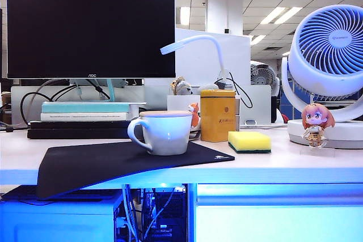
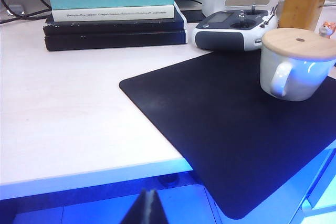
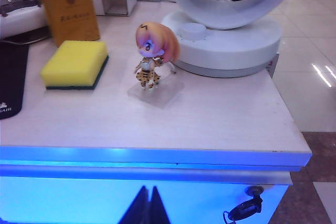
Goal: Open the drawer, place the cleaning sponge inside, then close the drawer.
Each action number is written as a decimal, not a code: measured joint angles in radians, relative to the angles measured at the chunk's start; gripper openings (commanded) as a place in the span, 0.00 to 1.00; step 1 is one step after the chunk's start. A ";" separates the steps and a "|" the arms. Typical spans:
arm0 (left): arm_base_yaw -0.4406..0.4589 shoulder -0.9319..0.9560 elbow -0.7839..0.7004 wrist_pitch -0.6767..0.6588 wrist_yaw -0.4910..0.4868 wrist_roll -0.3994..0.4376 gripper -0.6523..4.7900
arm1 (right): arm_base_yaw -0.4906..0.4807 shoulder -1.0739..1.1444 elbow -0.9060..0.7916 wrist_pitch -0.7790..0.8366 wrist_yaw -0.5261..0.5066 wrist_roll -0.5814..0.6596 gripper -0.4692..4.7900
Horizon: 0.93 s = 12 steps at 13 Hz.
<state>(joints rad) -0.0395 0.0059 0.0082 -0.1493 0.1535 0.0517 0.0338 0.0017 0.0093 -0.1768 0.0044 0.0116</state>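
The right gripper and left gripper were closed, empty, higher than the desk top (drawer unopened). The cleaning sponge lay beside the canister.

Cleaning sponge porous yellow foam; cup glossy ceramic, wooden lid; mat matt black cloth.

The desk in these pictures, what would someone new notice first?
Probably the big white fan at the desk's right end, with the small orange-haired figurine in front of it. Next, the yellow cleaning sponge beside the yellow-orange tin, and the lidded white cup on the black mat. Both grippers, left gripper and right gripper, sit shut higher than the desk top.
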 measured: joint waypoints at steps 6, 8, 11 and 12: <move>0.000 0.000 0.006 -0.004 -0.009 -0.019 0.11 | 0.000 0.000 0.002 0.004 -0.002 0.026 0.09; 0.000 0.001 0.085 -0.005 -0.128 -0.197 0.11 | 0.000 0.000 0.069 0.004 0.028 0.076 0.09; 0.000 0.085 0.271 -0.049 -0.127 -0.228 0.11 | 0.000 0.019 0.224 -0.001 0.105 0.134 0.09; 0.000 0.144 0.339 -0.060 -0.122 -0.229 0.11 | 0.000 0.045 0.276 -0.013 0.105 0.135 0.09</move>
<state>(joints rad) -0.0395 0.1497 0.3473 -0.2096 0.0319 -0.1776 0.0334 0.0471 0.2852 -0.1902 0.1093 0.1471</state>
